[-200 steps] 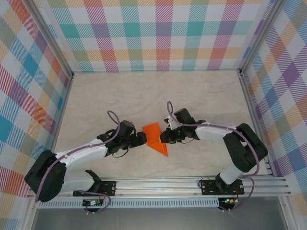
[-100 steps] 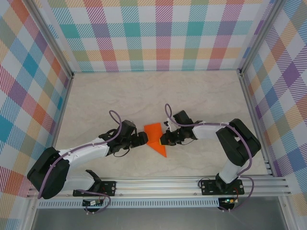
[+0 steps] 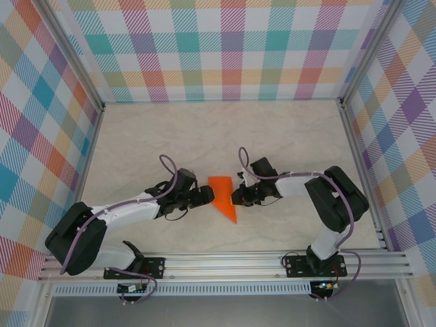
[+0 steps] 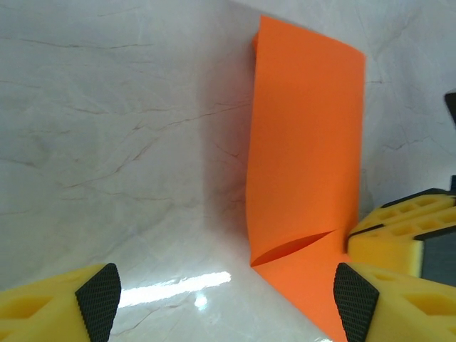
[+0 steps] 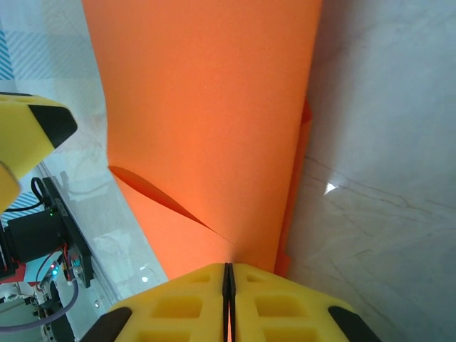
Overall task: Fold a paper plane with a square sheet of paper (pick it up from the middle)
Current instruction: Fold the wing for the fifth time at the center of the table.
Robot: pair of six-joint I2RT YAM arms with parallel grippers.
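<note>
The square sheet of paper (image 3: 221, 193) is bright orange and folded into a narrow shape with a point toward the near edge. It lies mid-table between the two grippers. My right gripper (image 5: 228, 281) is shut on its edge, and the paper (image 5: 206, 107) rises from the jaws with a loose flap at the left. In the top view the right gripper (image 3: 235, 197) touches the paper's right side. My left gripper (image 4: 226, 303) stands open just left of the paper (image 4: 306, 142), its right pad (image 4: 354, 299) over the paper's lower corner. From above, the left gripper (image 3: 205, 197) sits at the paper's left edge.
The marble-look tabletop (image 3: 204, 136) is walled by checked panels on three sides. An aluminium rail (image 3: 225, 262) carries both arm bases along the near edge. Yellow fingers of the right gripper (image 4: 399, 228) show in the left wrist view.
The paper has become narrower as its upper layer was drawn in. Both grippers have shifted slightly to the right. Neither gripper has opened or shut.
</note>
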